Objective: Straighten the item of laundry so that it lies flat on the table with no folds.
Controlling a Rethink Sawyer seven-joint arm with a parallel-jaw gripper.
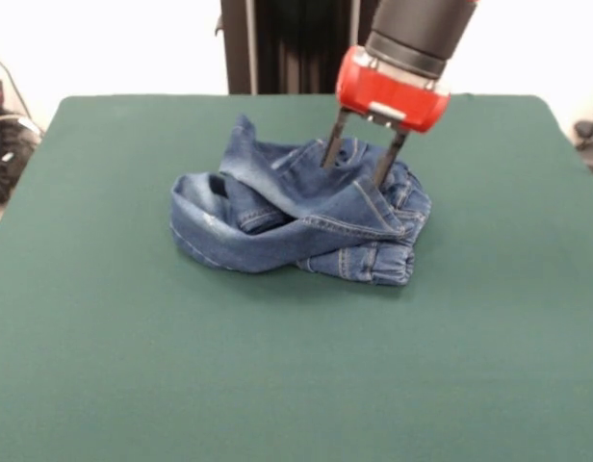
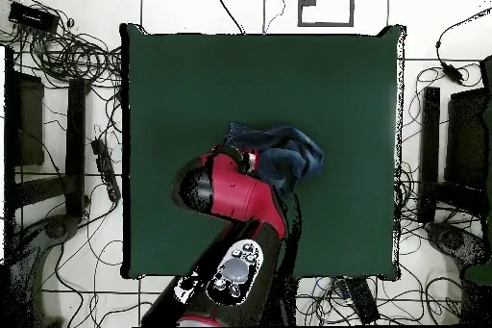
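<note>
The jeans (image 1: 301, 217) lay bunched in a twisted, folded heap near the middle of the green table (image 1: 133, 366), orange stitching showing along the seams. The gripper (image 1: 359, 164) stood over the heap's far side, fingers spread apart and held above the denim.

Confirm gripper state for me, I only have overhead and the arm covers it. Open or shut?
Observer: Open. In the front view the gripper has its two fingers apart, tips above the jeans.
Operator: Jeans flat yet?
Observer: No. They sit in a crumpled heap, with one leg curled round the front.
Operator: Fingers pinching cloth?
Observer: No. The tips hover above the heap, clear of the table.
</note>
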